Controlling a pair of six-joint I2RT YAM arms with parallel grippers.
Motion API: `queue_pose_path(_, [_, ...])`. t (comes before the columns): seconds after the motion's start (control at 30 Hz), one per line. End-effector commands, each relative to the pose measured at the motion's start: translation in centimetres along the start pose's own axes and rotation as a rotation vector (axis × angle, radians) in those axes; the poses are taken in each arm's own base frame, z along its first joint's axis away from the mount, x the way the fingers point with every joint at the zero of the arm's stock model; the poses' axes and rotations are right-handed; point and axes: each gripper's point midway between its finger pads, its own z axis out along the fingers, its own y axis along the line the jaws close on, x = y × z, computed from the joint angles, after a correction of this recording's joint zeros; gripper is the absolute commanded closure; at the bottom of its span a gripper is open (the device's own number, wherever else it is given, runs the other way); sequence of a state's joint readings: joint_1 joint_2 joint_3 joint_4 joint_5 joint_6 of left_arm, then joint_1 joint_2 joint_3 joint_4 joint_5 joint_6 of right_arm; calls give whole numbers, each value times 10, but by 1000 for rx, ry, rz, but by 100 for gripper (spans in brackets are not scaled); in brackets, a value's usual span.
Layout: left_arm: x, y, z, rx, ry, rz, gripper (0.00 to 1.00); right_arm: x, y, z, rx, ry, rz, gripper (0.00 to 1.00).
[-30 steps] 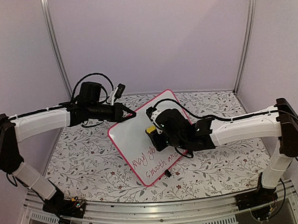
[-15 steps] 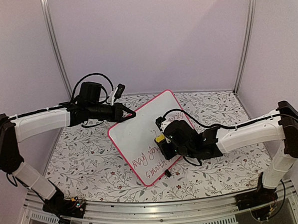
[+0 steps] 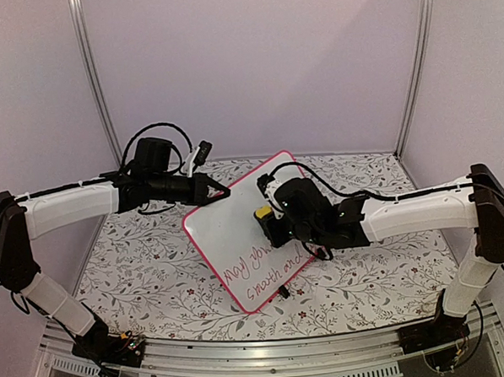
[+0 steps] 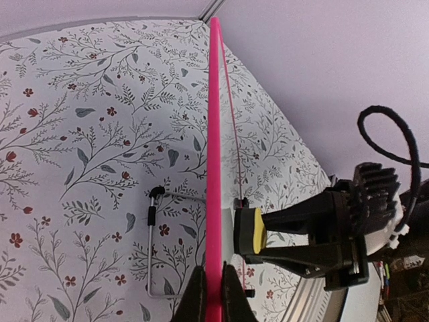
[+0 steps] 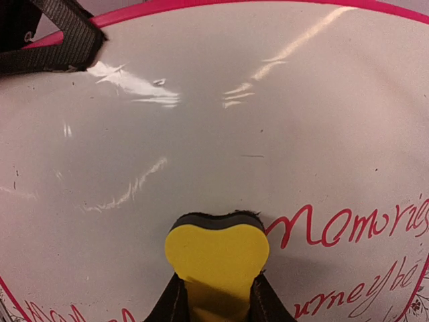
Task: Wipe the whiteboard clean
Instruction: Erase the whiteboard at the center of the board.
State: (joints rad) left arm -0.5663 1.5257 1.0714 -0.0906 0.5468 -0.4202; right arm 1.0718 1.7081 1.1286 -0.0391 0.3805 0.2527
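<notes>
A whiteboard (image 3: 225, 236) with a pink frame stands tilted at the centre of a floral worktop (image 3: 146, 270). The left arm's jaws pinch its frame edge at eleven o'clock. The right arm's jaws grip a yellow eraser (image 3: 260, 212) pressed against its face, above red handwriting (image 3: 260, 268) towards five o'clock.

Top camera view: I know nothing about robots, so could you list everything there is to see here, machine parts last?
whiteboard: one, white with pink frame, mid-table, propped up at a tilt
writing: a few lines, red, board's lower part
eraser: one, yellow, pressed on the board
wire stand: one, metal, on the table behind the board
table: one, floral cover, under everything
arms: two, white and black, left and right
left fingers: black, clamped on the board's edge
right fingers: black, gripping the eraser
</notes>
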Motion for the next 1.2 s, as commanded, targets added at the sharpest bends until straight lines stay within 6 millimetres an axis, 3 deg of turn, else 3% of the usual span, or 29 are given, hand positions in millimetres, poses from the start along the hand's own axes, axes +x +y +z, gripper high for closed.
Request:
queue_pose_path(0.0, [23,7,13,-22,72,55,100,-14,1,6,-20,-27,-8,75])
queue_pose_path(0.2, [23,6,12,-20,69,55,100,24,2,11,-45,61,11,76])
queue_pose_path(0.57, [22,7,12,-23,67,53,100,76,-3,0,-40,167,44,76])
queue_pose_path(0.83, [23,7,12,-25,68,53,100,94,-13,-8,-16,207,44,76])
queue_pose_path(1.17, [24,8,13,-24,72,50,100,96,-14,-11,-22,209,55,76])
